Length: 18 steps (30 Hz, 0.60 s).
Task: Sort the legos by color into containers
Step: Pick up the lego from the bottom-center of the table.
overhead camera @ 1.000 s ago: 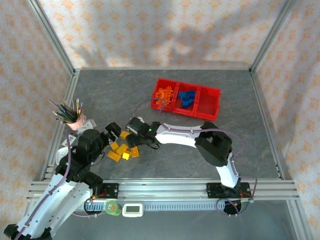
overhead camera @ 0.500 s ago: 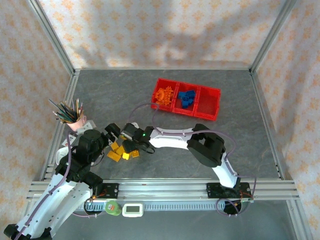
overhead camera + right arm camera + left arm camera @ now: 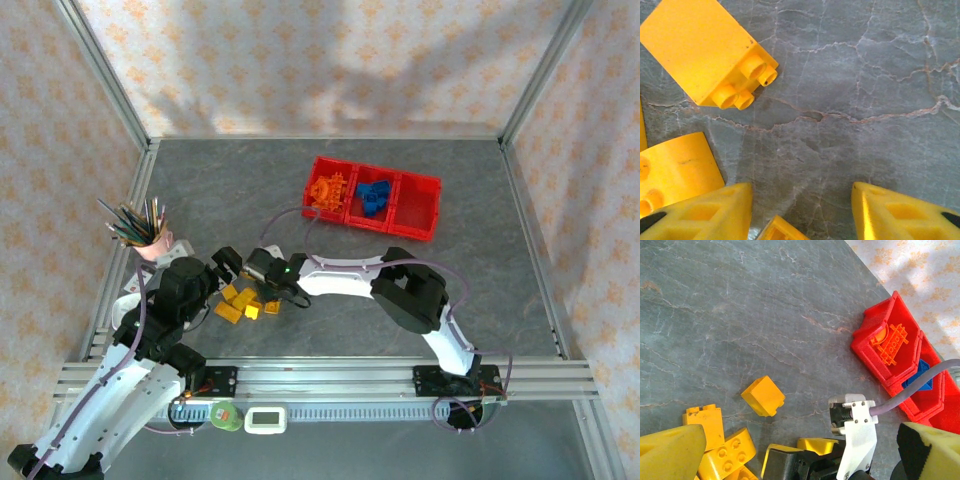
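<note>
The right arm is being held stretched across the table toward the near left, where a cluster of yellow legos is lying. The right fingers are being drawn together close over the grey surface, with nothing gripped between them. A studded yellow brick is lying just ahead of them, and another yellow piece is sitting beside one tip. The left fingers are being held spread, nothing clasped, over the same pile. One yellow block is sitting a little apart from the heap. Well away, toward the far right, the red containers are resting. Orange legos are being held in the left bin, blue legos in the middle one. A pink cup of pencils is standing at the left edge.
</note>
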Each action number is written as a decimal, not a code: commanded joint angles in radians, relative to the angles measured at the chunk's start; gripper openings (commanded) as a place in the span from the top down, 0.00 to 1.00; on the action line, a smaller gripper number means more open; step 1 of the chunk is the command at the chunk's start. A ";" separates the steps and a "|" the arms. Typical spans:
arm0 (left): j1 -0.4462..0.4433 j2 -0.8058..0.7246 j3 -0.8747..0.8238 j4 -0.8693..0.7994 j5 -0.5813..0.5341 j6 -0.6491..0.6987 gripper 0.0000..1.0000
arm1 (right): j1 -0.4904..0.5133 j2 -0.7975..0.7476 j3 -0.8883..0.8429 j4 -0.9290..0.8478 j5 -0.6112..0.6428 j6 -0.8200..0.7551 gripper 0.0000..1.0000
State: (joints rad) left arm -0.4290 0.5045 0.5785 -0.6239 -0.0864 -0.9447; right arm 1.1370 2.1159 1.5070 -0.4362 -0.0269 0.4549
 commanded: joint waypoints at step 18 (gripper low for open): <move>0.010 -0.003 0.029 -0.014 0.011 0.016 0.01 | 0.046 -0.131 -0.150 -0.169 0.023 0.238 0.37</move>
State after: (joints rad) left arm -0.4290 0.5045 0.5819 -0.6243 -0.0860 -0.9421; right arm 1.1702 2.0262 1.4014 -0.5304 -0.0174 0.6411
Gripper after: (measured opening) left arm 0.992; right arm 0.636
